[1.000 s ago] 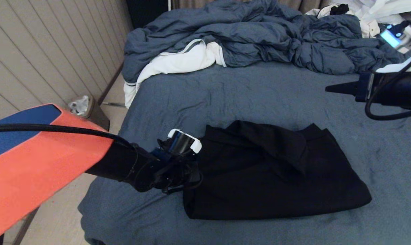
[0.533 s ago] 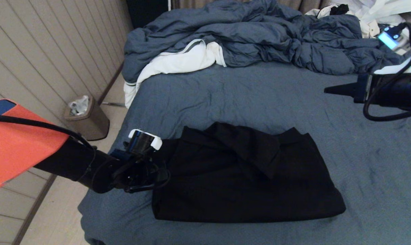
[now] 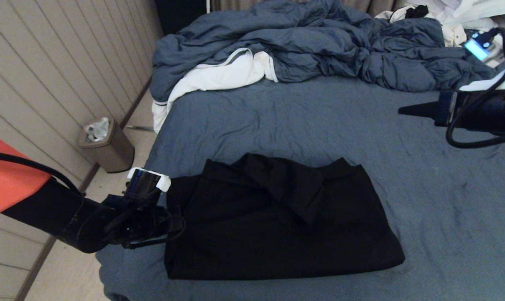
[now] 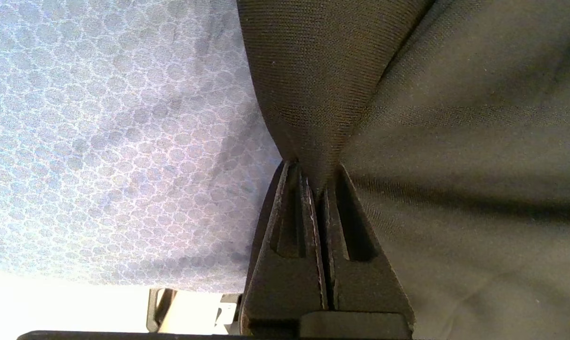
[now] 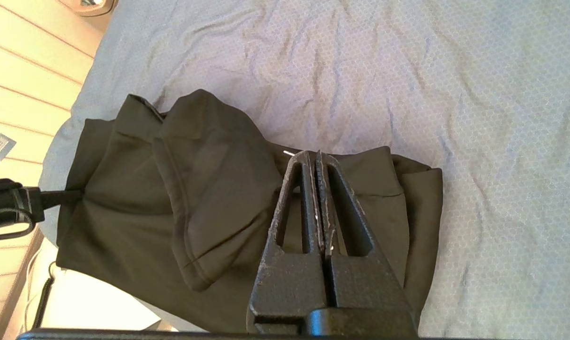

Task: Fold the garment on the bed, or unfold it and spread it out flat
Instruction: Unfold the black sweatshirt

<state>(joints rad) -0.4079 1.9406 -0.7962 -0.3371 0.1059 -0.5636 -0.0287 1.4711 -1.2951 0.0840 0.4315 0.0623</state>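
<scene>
The black garment [image 3: 277, 221] lies folded into a rough rectangle on the blue-grey bed [image 3: 302, 121], near its front left corner, with a loose flap on top. My left gripper [image 3: 173, 217] is shut on the garment's left edge; in the left wrist view a pinch of dark cloth [image 4: 313, 94] rises from between the closed fingers [image 4: 315, 165]. My right gripper [image 3: 403, 110] hangs high over the bed at the right, shut and empty. From the right wrist view most of the garment [image 5: 209, 208] shows below the closed right gripper [image 5: 316, 153].
A rumpled blue-grey duvet [image 3: 311, 42] with white lining [image 3: 223, 75] fills the bed's far end, with white clothing [image 3: 465, 12] at the far right. A small bin [image 3: 106, 146] stands on the floor by the panelled wall, left of the bed.
My left gripper has pulled back to the left, dragging the folded garment with it across the sheet toward the bed's left edge. The right arm has stayed almost still.
</scene>
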